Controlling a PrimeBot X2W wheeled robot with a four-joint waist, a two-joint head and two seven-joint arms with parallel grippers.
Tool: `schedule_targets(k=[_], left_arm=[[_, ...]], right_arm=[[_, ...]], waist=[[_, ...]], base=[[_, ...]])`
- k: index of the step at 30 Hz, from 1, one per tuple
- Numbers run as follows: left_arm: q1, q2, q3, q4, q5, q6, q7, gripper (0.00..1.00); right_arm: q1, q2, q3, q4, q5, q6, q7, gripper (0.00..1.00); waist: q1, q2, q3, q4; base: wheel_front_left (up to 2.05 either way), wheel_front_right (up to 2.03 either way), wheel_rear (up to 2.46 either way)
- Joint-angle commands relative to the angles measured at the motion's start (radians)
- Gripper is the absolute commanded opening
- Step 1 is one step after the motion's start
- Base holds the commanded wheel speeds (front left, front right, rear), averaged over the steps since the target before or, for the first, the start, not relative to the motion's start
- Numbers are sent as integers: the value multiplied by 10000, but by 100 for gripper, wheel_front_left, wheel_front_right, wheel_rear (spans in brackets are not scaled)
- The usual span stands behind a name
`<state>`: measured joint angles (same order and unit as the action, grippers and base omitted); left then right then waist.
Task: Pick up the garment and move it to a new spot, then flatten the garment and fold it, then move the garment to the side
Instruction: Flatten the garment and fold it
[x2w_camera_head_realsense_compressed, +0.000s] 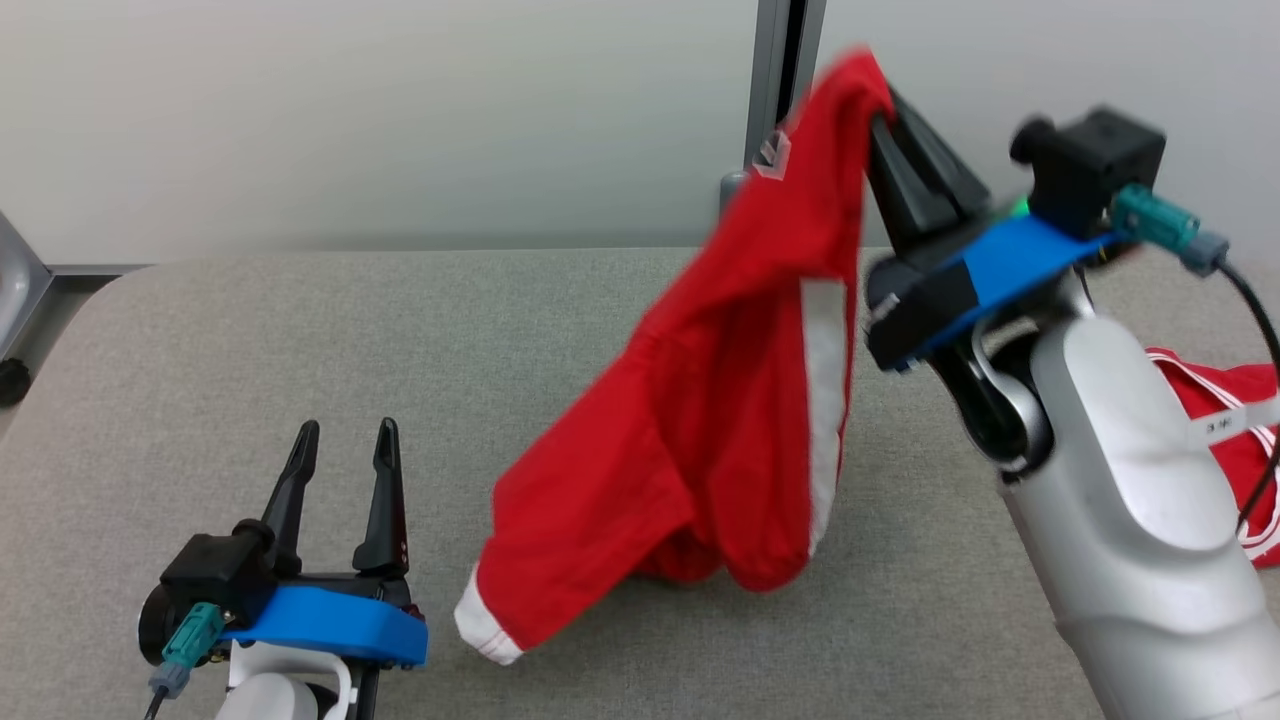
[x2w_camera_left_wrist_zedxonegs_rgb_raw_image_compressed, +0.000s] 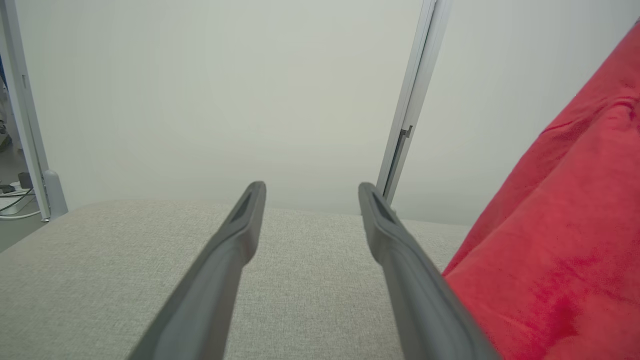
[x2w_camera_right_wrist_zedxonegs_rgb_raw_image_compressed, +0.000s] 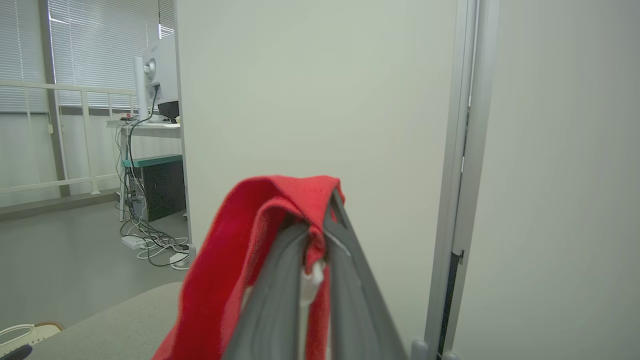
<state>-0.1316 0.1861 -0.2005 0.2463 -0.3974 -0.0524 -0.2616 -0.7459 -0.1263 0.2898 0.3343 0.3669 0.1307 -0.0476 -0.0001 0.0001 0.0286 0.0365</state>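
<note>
At the lower left of the head view the left gripper (x2w_camera_head_realsense_compressed: 349, 428) sat low over the grey worktop (x2w_camera_head_realsense_compressed: 250, 330), its two dark fingers spread wide with nothing between them; its own wrist view showed the same gap over bare cloth surface, with red fabric just off to its right

Right of it the garment (x2w_camera_head_realsense_compressed: 740, 400) hung in a long slanted drape over the middle of the worktop. Its white-trimmed hem (x2w_camera_head_realsense_compressed: 485, 625) reached down close to the left gripper, and whether it touched the surface could not be told. A white stripe (x2w_camera_head_realsense_compressed: 825, 400) ran down its right side. From the way it sagged and bunched, it looked light, thin and quite limp, with no stiffness to keep a shape, so one pinch would let the rest swing and crumple. The better second hold seemed to be that low hem or a corner beside it, a doubled edge less likely to slip than the smooth single layer

Up at the right, the right gripper (x2w_camera_head_realsense_compressed: 885, 110) was closed tight on the garment's top edge, the cloth folded over its fingertips in the right wrist view

Behind that arm a second red garment (x2w_camera_head_realsense_compressed: 1225, 400) lay on the worktop
</note>
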Motion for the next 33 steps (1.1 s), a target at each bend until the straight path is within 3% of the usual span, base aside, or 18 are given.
schedule_targets(k=[1,7,8,9,13,18,22,23,24,28,33], left_arm=[[-177,-1,39,-27,-16,-20,-42,100],[-382,-39,-29,-26,49,-78,-44,100],[-411,-49,-40,-16,60,-95,-44,100],[-418,-49,-54,-5,68,-101,-43,100],[-428,-35,-76,53,85,-154,-43,100],[-272,21,-27,116,71,-163,-44,100],[-141,93,79,66,52,-97,-44,100],[72,193,202,-89,1,-12,-43,100],[88,211,233,-122,-13,-8,-43,100],[100,251,265,-199,-25,16,-42,100],[-97,271,176,-236,-33,6,-25,100]], right_arm=[[276,-89,-170,243,3,1,67,0],[1228,-318,-1804,3042,24,1,7,0],[1267,-323,-2067,3468,-41,1,-119,42],[1322,-312,-2287,3890,-106,1,-186,100],[1409,-299,-2716,5121,-590,1,-347,100],[1550,8,-2792,5691,-451,4,15,100],[2076,354,-1927,4769,88,1,491,100],[3382,545,-645,2571,951,1,1523,100],[3671,573,-452,2156,1039,1,1760,100],[4550,628,-331,953,1150,1,2519,100],[4833,735,-418,427,1094,1,3025,100]], waist=[[1,-1,60,25],[1,-1,329,89],[1,-1,359,100],[1,-1,391,104],[1,-1,426,98],[1,-1,281,35],[1,-1,124,-66],[1,-1,42,-218],[1,-1,51,-241],[1,-1,128,-254],[1,-1,266,-143]], base=[[0,0,0],[0,0,0],[0,0,0],[0,0,0],[0,0,0],[0,0,0],[0,0,0],[0,0,0],[0,0,0],[0,0,0],[0,0,0]])
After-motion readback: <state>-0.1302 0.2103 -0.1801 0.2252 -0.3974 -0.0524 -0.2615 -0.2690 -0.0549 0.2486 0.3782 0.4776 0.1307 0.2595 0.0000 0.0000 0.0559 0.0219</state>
